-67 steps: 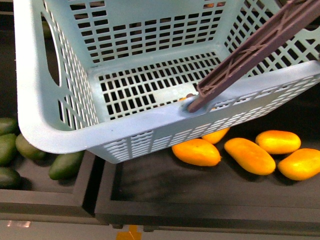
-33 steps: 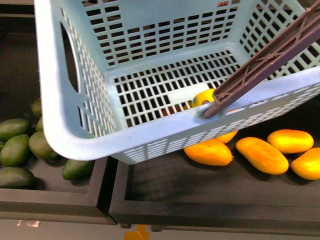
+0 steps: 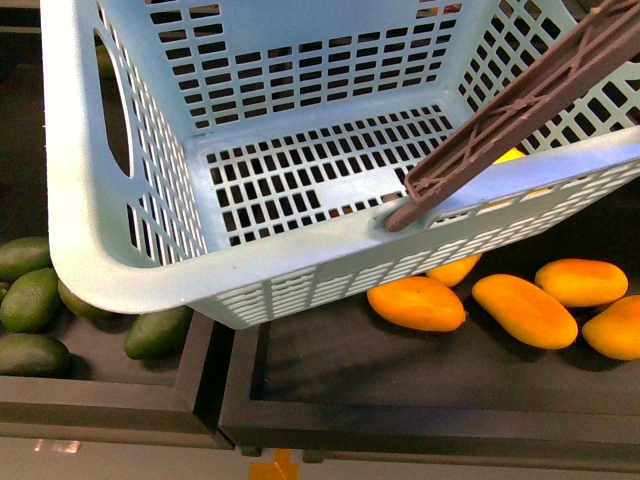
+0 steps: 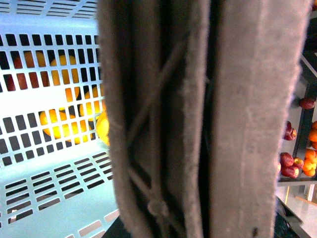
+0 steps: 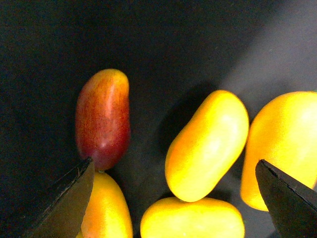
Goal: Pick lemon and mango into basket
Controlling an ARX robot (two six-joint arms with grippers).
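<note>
The light blue basket (image 3: pixel 120 270) hangs tilted above the fruit trays and fills most of the front view. Its brown handle (image 3: pixel 520 100) slants up to the right. The handle (image 4: pixel 198 119) also fills the left wrist view, where my left gripper is shut on it; the fingertips show only a little at the bottom. A bright yellow bit of the lemon (image 3: pixel 510 155) peeks out behind the handle inside the basket. The dark red mango (image 5: pixel 103 119) lies on a black tray. My right gripper (image 5: pixel 173 198) is open above it, with the mango just beyond one fingertip (image 5: pixel 64 198).
Several orange-yellow oblong fruits (image 3: pixel 415 303) lie in the right black tray under the basket; more of them (image 5: pixel 208 144) lie between my right gripper's fingers. Dark green fruits (image 3: pixel 30 300) fill the left tray. A tray wall (image 3: pixel 210 370) divides the two.
The basket swung right, then back left a little. The lemon rolled right across the basket floor and is now mostly hidden behind the handle.
</note>
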